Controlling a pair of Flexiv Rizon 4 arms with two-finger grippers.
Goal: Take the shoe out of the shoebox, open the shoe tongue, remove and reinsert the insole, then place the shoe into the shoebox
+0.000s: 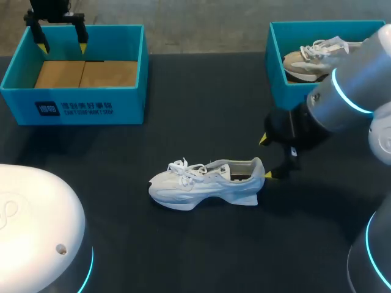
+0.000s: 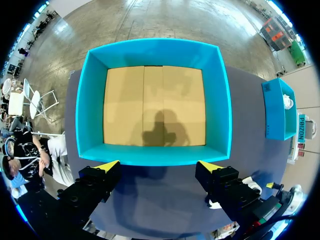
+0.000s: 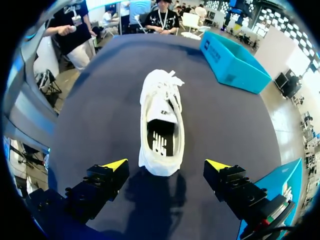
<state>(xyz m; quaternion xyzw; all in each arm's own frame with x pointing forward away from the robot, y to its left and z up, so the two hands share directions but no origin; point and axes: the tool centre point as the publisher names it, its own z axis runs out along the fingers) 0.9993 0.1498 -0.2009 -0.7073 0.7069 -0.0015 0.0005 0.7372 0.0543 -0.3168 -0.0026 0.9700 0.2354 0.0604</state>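
My right claw [image 1: 266, 157] gapes wide, empty; the shoe [image 1: 204, 183] lies on the counter [image 1: 195, 116] at its twelve o'clock, heel nearest, long axis pointing away. Left claw [image 1: 62, 46], open too, hangs over the shoebox [image 1: 79, 107], well apart.

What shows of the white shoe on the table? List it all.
The white shoe is a low sneaker with white laces and a thick, sculpted white sole. It stands upright on its sole on the dark table, toe towards my left side and heel towards the right gripper. Its opening faces up, and inside lies a dark insole with white markings. The gripper's fingers stand open just behind the heel, and only the table seems to touch the shoe.
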